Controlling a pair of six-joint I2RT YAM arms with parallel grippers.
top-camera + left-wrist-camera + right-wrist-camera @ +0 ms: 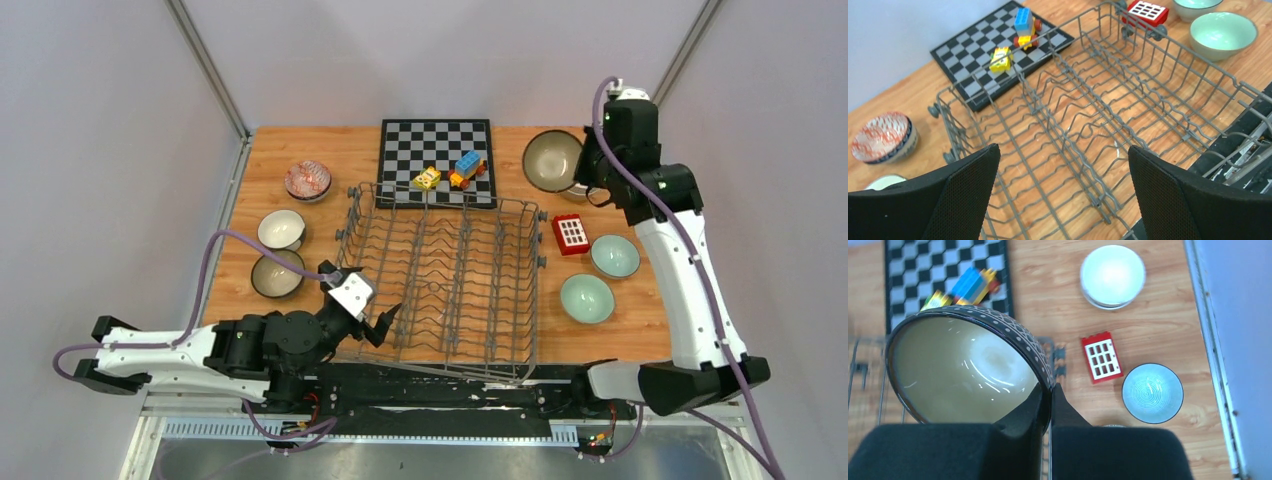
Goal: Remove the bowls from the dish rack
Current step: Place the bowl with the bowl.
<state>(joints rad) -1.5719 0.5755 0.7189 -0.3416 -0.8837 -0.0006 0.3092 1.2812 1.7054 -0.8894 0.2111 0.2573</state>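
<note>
Over on the right, the right arm rises from its base at the near edge, runs its white forearm up along the table's (340, 150) right side and bends its wrist inward at the far end. The right gripper (583, 172) is clamped on the rim of the dark-patterned bowl (552, 160), one finger inside and one outside. It holds the bowl off the wood, tilted so the cream inside shows, just right of the chessboard (437, 160). From the wrist view a white bowl (1112, 275) sits on the table beyond it.

The left arm lies low, folded at the elbow, reaching in from the left towards the near-left corner of the dish rack (450, 280). The left gripper (370, 320) hangs there with its fingers (958, 195) spread wide and nothing between them.

The other bowls stand on the wood on either side of the rack. To the left are a red-patterned bowl (307, 180), a cream bowl (281, 229) and a dark-rimmed bowl (276, 273). To the right are two pale mint bowls (614, 256), near a red block (570, 233). Two small toy blocks (467, 168) rest on the chessboard.
</note>
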